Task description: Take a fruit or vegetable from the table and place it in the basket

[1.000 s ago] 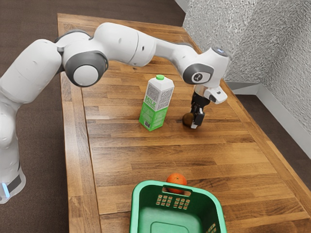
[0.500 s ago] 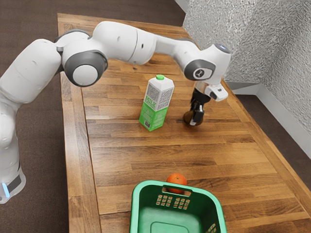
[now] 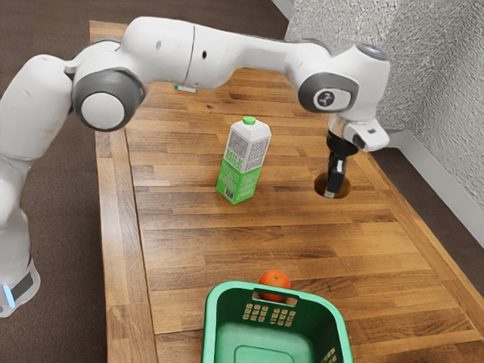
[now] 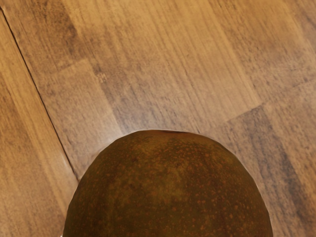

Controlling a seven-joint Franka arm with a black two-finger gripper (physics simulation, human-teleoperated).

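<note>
Claw (image 3: pixel 333 189) and speckled brown fruit (image 3: pixel 345 187): off they go together, folks, shifted toward the exterior view's right since the earlier frame, and our arm (image 3: pixel 227 60) has swung with them!
Grip: we're closed on the fruit from above, one finger across its near side; the far finger is hidden, but the shared travel says it's held. Coming in from overhead should leave room to lower it over a rim.
Height: whether it's off the table (image 3: pixel 204 257), we can't tell.
Basket (image 3: pixel 274 339): green, mouth upward, well apart from our fruit, which is outside it. That open top suits a drop from above, so we judge a lift and a carry come next.
Orange (image 3: pixel 274 280): just beside the basket, outside its handle wall; we'd steer over it without a knock.
Milk carton (image 3: pixel 243 162): upright between our arm's base and the fruit, so a low sweep could topple it.
Count: one brown fruit, one orange, one carton, one basket, one claw, plus one green-and-white thing (image 3: pixel 185 88) peeking from under our arm, too hidden to name.
</note>
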